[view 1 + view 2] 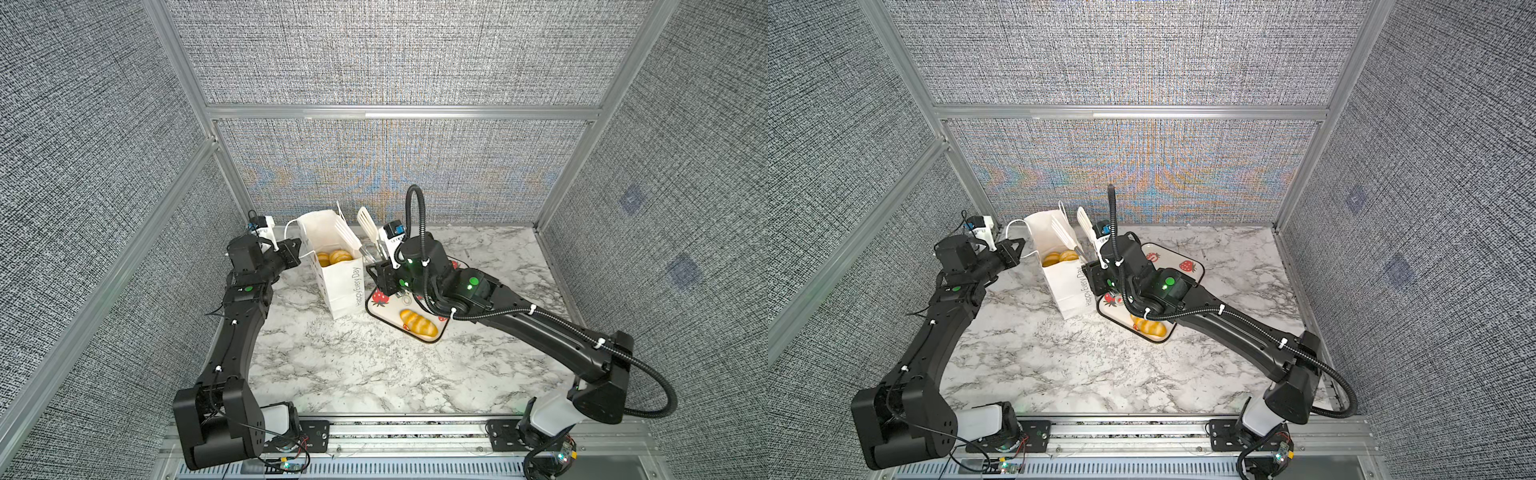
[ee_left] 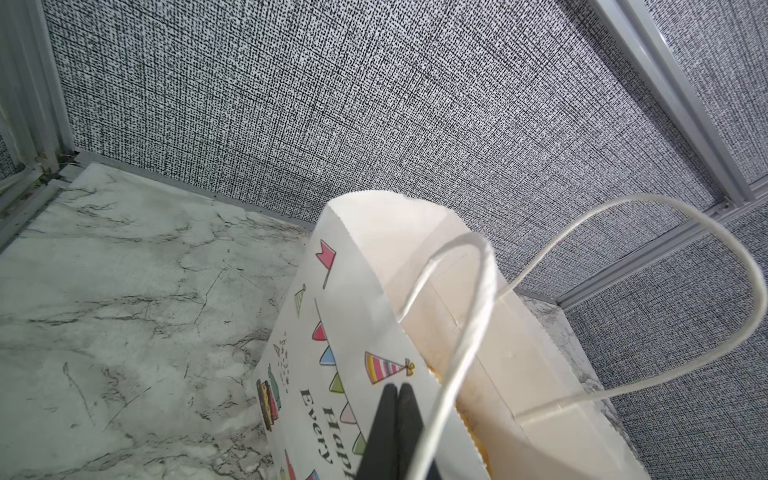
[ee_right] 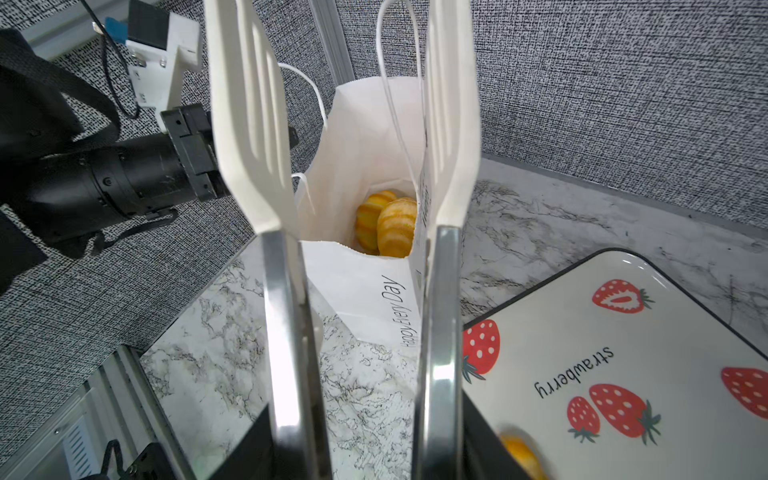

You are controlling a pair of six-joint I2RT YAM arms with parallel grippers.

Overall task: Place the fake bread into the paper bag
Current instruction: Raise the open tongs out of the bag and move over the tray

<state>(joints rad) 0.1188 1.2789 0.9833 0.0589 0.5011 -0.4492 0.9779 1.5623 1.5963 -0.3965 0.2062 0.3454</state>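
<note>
The white paper bag (image 1: 343, 286) stands open at the back left of the table, with two golden fake bread rolls (image 1: 334, 257) inside, also seen in the right wrist view (image 3: 390, 226). A long striped loaf (image 1: 419, 323) lies on the strawberry tray (image 1: 382, 309). My right gripper (image 1: 380, 270) is shut on white-tipped metal tongs (image 3: 249, 124). The tongs' blades stand apart and empty over the bag's mouth. My left gripper (image 2: 397, 388) is shut beside the bag's pictured side. The bag's cord handle (image 2: 478, 291) lies across its fingers; I cannot tell if it is pinched.
The tray's black rim (image 3: 582, 262) almost touches the bag's right side. Grey fabric walls with aluminium rails (image 1: 399, 112) close the back and both sides. The marble tabletop (image 1: 353, 365) stretches toward the front rail.
</note>
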